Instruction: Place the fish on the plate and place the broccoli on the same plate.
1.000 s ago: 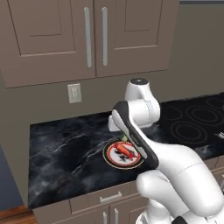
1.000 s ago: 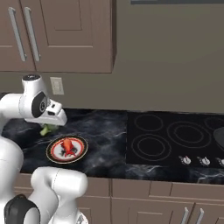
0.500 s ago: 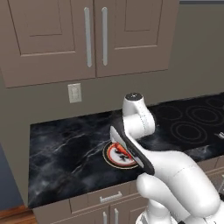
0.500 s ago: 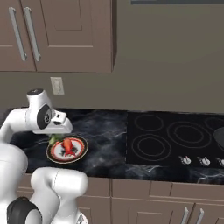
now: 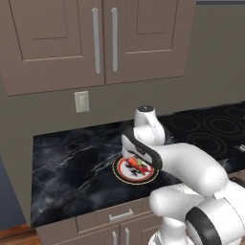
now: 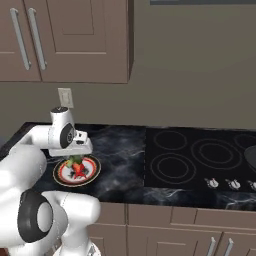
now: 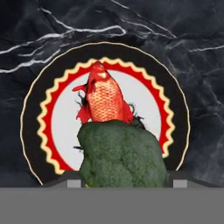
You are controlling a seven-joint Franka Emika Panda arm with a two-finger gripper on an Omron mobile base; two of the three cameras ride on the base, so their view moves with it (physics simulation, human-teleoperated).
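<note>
The plate [image 7: 33, 113], white-centred with a dark rim band and gold edge, lies on the black marble counter. The red-orange fish [image 7: 104, 98] rests on its centre. My gripper [image 7: 124, 183] is shut on the dark-green broccoli [image 7: 122, 155], which hangs just above the plate's near part and overlaps the fish's tail. In the left base view the gripper [image 5: 139, 159] holds the broccoli [image 5: 140, 162] over the plate [image 5: 119, 173] beside the fish [image 5: 132, 163]. The right base view shows the gripper [image 6: 76, 157], broccoli [image 6: 75, 161], fish [image 6: 79, 170] and plate [image 6: 62, 178].
A black cooktop [image 6: 200, 157] with several burners takes the counter to the right of the plate. Wall cabinets [image 5: 103, 40] hang above, and an outlet [image 5: 82, 101] sits on the back wall. Bare marble counter [image 5: 67, 158] stretches left of the plate.
The arm has swung over and come down, carrying the broccoli from behind the plate's far-left side to just above the plate. The fish and plate have not moved.
</note>
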